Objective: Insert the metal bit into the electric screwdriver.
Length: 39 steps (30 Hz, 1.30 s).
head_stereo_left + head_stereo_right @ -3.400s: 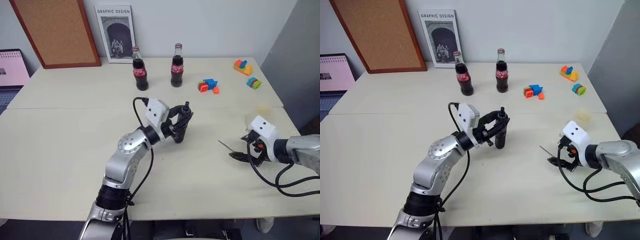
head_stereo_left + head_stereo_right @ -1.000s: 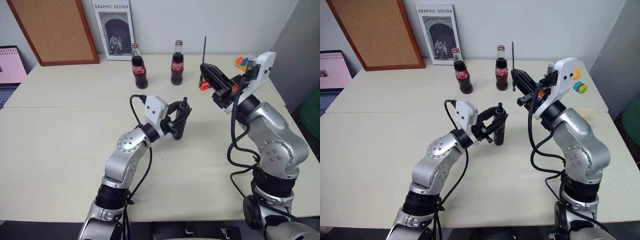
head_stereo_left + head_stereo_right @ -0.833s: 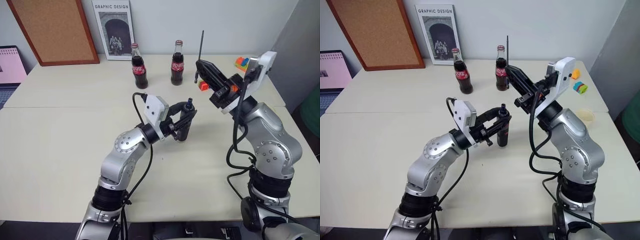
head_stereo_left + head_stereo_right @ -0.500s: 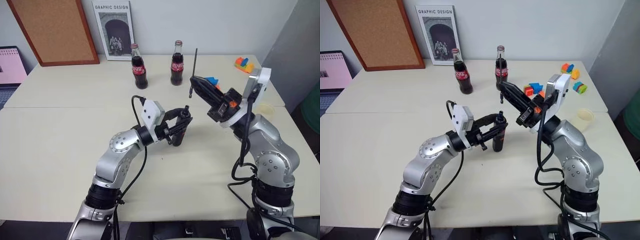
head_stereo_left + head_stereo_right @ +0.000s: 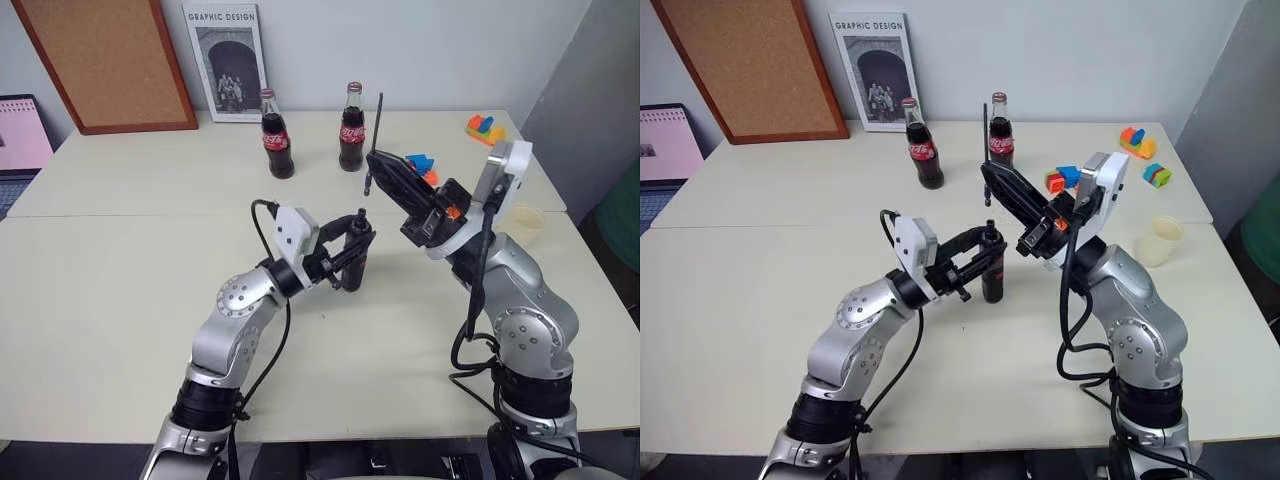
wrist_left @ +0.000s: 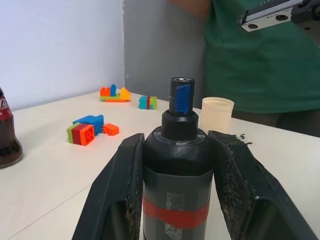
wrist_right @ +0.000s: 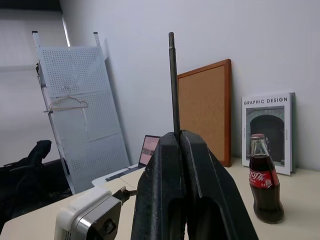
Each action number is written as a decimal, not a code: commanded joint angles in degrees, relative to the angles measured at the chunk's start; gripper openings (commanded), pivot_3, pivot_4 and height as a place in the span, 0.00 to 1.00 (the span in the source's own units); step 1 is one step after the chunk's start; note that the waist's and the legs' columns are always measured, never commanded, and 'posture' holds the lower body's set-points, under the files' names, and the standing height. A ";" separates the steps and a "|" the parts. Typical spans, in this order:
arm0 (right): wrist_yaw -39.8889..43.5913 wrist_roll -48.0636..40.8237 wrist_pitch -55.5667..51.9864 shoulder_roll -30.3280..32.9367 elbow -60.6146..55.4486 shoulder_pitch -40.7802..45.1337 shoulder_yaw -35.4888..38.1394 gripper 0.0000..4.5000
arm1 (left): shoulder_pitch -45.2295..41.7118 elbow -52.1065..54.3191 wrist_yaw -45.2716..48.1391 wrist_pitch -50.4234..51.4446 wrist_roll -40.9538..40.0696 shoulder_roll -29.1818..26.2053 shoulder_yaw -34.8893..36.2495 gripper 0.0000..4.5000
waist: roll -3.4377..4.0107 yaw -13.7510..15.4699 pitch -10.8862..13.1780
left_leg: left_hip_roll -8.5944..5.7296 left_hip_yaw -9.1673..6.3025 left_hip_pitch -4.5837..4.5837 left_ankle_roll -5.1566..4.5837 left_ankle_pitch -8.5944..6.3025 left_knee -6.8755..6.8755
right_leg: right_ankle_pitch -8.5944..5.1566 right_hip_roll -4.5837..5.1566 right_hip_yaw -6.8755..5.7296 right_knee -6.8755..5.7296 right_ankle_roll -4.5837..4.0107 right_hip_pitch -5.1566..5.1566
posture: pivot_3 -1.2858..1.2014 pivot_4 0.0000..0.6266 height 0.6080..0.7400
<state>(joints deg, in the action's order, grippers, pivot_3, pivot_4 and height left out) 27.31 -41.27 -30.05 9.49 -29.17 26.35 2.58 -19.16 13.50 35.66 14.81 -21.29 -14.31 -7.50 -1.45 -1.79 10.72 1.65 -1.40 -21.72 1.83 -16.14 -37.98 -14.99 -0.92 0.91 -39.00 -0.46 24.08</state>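
The left gripper clamped the electric screwdriver upright (tip up). Just beside and above it, the right gripper pinched the metal bit, which stuck out past both fingertips.

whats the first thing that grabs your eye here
The two tools meeting mid-table: the right tool pinches the metal bit upright, just above the electric screwdriver that the left tool clamps standing. Behind them, two cola bottles stand near the wall.
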 commanded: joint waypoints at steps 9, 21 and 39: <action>0.22 9.30 11.74 -2.58 2.70 -2.45 -5.20 0.00 | 0.05 0.17 -1.81 0.56 1.42 -0.69 0.94 0.36 | 0.01 -0.03 -0.01 | 0.01 0.01 0.02 0.00 0.00 0.00 | 0.02 -0.03 0.00 0.00 -0.02 0.00 | 0.52 0.24 1.00; 0.12 13.47 16.54 -3.53 5.14 -4.85 -7.55 0.00 | 0.07 0.35 -1.47 0.61 1.38 -0.81 0.48 0.36 | 0.01 -0.03 -0.01 | 0.01 0.00 0.04 0.01 0.00 0.00 | 0.03 -0.03 0.00 -0.01 -0.01 -0.01 | 0.52 0.24 1.00; 0.31 13.42 16.34 -2.97 5.72 -6.19 -8.18 0.00 | 0.32 0.71 -1.50 0.80 1.51 -0.83 0.00 0.36 | 0.01 -0.03 -0.01 | 0.00 0.00 0.04 0.01 0.00 0.00 | 0.04 -0.02 0.02 0.00 -0.01 -0.01 | 0.52 0.24 1.00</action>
<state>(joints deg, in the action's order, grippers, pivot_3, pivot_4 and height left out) 27.43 -27.73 -14.44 6.45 -22.25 20.55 -5.73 -19.11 13.73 34.96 15.04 -21.23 -14.34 -7.74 -1.44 -1.82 10.72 1.66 -1.40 -21.68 1.83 -16.13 -37.98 -14.95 -0.95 0.93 -39.00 -0.47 24.07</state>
